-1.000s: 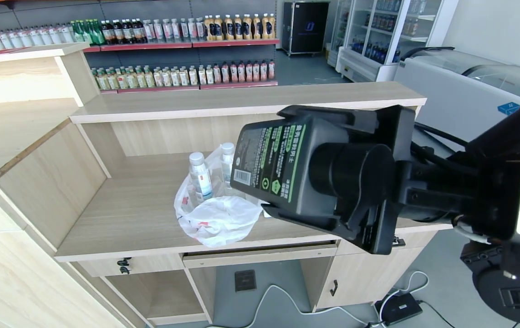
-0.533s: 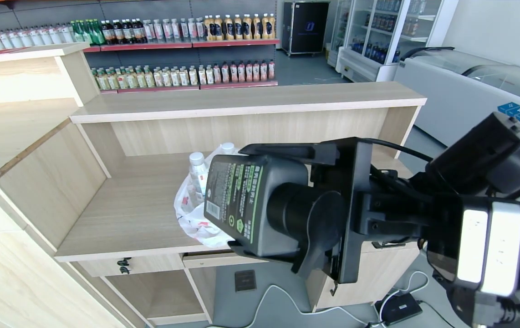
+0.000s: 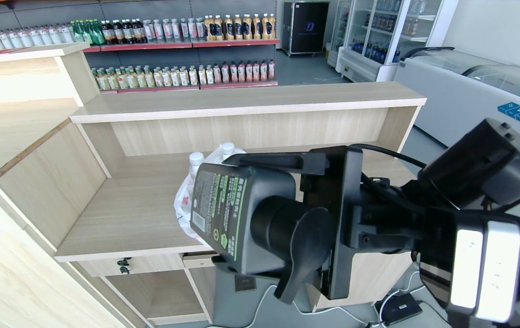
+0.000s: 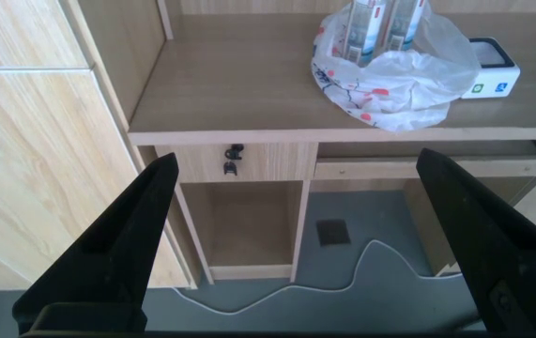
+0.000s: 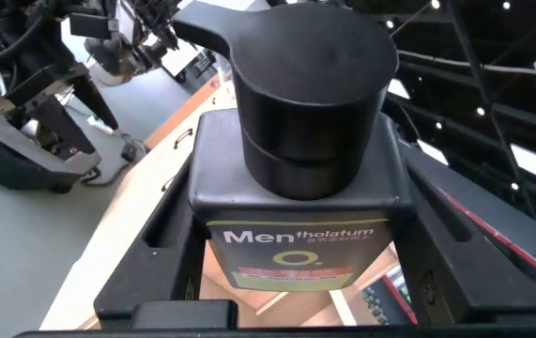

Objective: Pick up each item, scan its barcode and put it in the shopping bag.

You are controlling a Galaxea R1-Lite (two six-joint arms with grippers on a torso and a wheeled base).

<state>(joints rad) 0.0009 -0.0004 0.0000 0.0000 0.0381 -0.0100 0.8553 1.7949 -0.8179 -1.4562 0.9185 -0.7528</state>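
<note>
My right gripper (image 3: pixel 223 212) is shut on a dark grey bottle (image 3: pixel 235 214) with a black cap and green label, held sideways close to the head camera, in front of the counter's front edge. In the right wrist view the bottle (image 5: pixel 296 188) sits cap-first between the fingers (image 5: pixel 155 253). The white plastic shopping bag (image 3: pixel 183 205) lies on the counter, mostly hidden behind the bottle, with two white-capped bottles (image 3: pixel 195 160) standing in it. My left gripper (image 4: pixel 296 169) is open and holds nothing, in front of the counter and above the level of its top. The bag (image 4: pixel 390 80) lies beyond it.
A white box-shaped device (image 4: pixel 491 70) lies beside the bag. The wooden counter (image 3: pixel 128 205) has a raised back ledge (image 3: pixel 242 98), a side wall on the left and keyed drawers (image 3: pixel 123 265) below. Cables and a black unit (image 3: pixel 399 307) lie on the floor.
My right gripper has carried the bottle down and to the left, nearer the head camera, so it now covers most of the bag.
</note>
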